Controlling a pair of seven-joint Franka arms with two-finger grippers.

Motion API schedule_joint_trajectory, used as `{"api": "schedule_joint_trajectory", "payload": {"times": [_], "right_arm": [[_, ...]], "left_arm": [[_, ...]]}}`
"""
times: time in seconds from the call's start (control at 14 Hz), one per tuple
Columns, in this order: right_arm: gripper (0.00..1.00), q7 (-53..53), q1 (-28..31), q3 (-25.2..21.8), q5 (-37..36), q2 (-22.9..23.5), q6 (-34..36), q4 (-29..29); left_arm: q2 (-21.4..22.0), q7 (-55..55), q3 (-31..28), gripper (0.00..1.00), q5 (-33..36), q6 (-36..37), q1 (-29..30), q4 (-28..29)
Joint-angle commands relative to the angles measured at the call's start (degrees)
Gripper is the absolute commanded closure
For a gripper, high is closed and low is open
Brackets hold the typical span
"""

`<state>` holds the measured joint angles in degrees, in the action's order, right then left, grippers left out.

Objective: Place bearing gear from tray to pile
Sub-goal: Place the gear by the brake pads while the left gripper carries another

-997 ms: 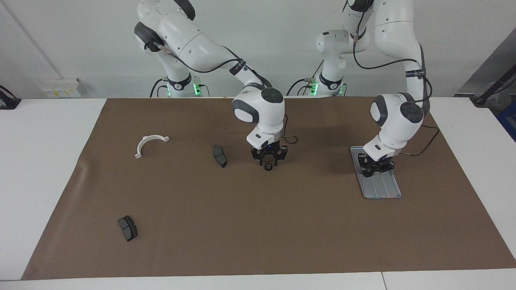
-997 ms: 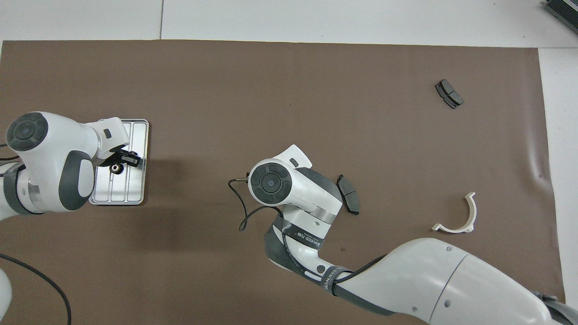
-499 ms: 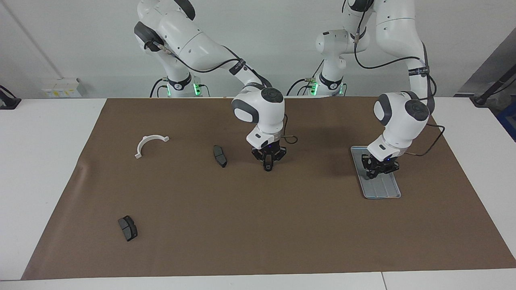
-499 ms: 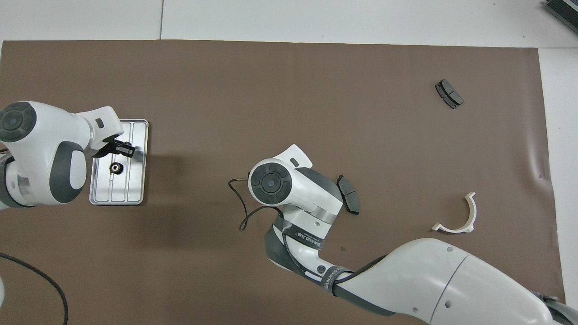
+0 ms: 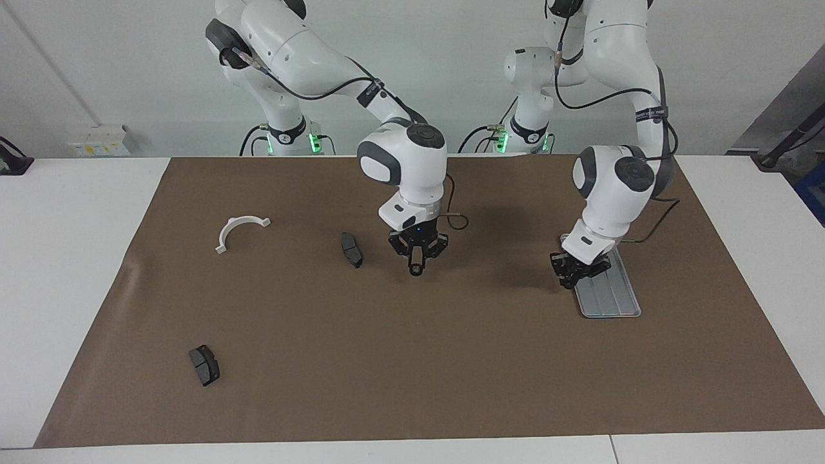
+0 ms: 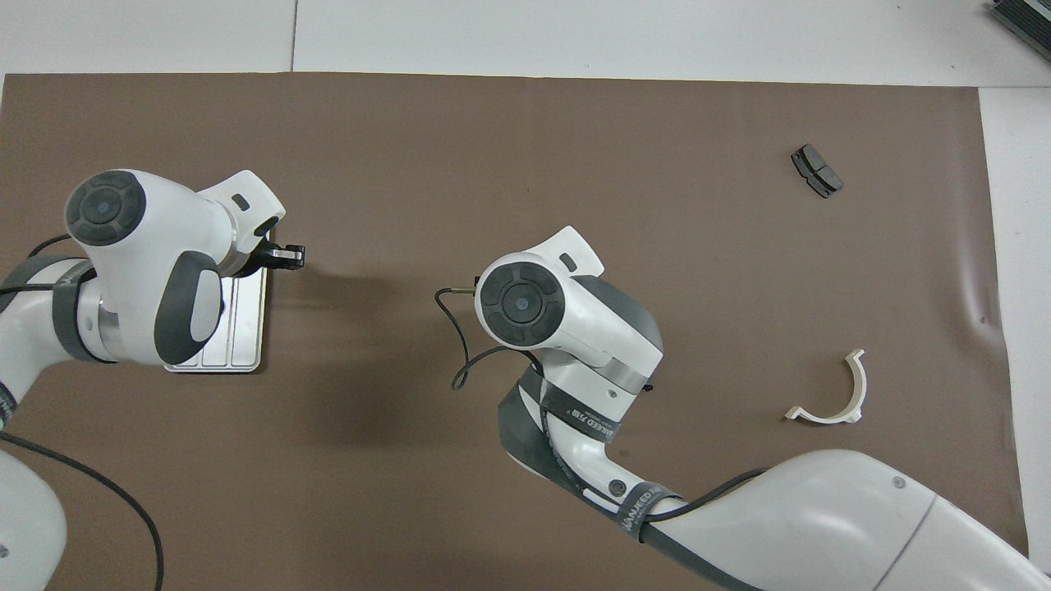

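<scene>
Since one second ago, the right gripper (image 5: pixel 416 265) has closed on the bearing gear (image 5: pixel 416 271) and risen from the brown mat (image 5: pixel 387 361). The left gripper (image 5: pixel 570 278) has travelled off the tray (image 5: pixel 612 296) toward the right arm's end of the table.

Right gripper: jaws clamped on the small black gear, which hangs at the fingertips clear of the mat. In the overhead view the wrist covers both. A dark grey brake pad (image 5: pixel 352 250) lies on the mat just beside these jaws, toward the right arm's end. The white half-ring bracket (image 5: pixel 240 231) and a second brake pad (image 5: pixel 204 365) lie well apart from them in the same direction.

Left gripper (image 6: pixel 287 256): positioned over the tray's edge and the mat next to it. Whether its jaws are apart or together cannot be determined. The arm hides much of the tray (image 6: pixel 242 328).
</scene>
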<state>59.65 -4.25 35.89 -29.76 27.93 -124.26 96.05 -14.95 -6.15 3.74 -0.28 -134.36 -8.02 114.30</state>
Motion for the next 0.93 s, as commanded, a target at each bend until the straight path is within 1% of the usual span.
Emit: {"api": "schedule_joint_trajectory", "payload": {"times": [0.0, 0.14, 0.28, 0.36, 0.5, 0.57, 0.71, 0.78, 0.85], "right_arm": [[1.0, -12.13, 2.84, -4.83, 9.94, -7.25, 2.26, 1.77], [1.0, -26.62, 2.75, -12.47, 19.0, -11.04, 5.68, 1.86], [1.0, -36.58, 2.75, -18.72, 22.98, -12.37, 6.75, 2.82], [1.0, -41.84, 2.84, -21.88, 24.13, -12.98, 5.8, 4.57], [1.0, -54.23, 2.75, -29.18, 29.3, -13.69, 2.47, 9.13], [1.0, -58.03, 2.84, -31.47, 31.76, -13.6, -0.16, 11.42], [1.0, -65.58, 2.84, -35.26, 32.49, -13.34, -3.52, 14.51], [1.0, -69.46, 2.93, -36.84, 32.58, -12.82, -3.79, 14.95], [1.0, -71.76, 2.93, -38.68, 32.66, -12.81, -5.36, 16.26]], "left_arm": [[-0.35, -14.26, -0.84, 1.0, 0.2, 1.48, -7.33, -1.18], [-0.26, -22.73, -0.75, 1.0, 0.11, 1.47, -12.69, -1.18], [-0.08, -27.93, -0.75, 1.0, -0.15, 1.47, -17.35, -1.01], [-0.08, -29.86, -0.84, 1.0, -0.16, 1.47, -19.64, -1.0], [-0.43, -32.6, -0.84, 0.99, -0.16, 0.77, -23.6, -0.83], [-0.52, -32.78, -0.84, 0.93, -0.16, 0.51, -24.92, -0.74], [-0.61, -32.78, -0.84, 0.66, -0.16, -0.54, -26.42, -0.57], [-0.61, -32.78, -0.84, 0.46, -0.16, -1.24, -26.95, -0.48], [-0.61, -32.78, -0.84, 0.21, -0.16, -1.25, -26.96, -0.56]]}}
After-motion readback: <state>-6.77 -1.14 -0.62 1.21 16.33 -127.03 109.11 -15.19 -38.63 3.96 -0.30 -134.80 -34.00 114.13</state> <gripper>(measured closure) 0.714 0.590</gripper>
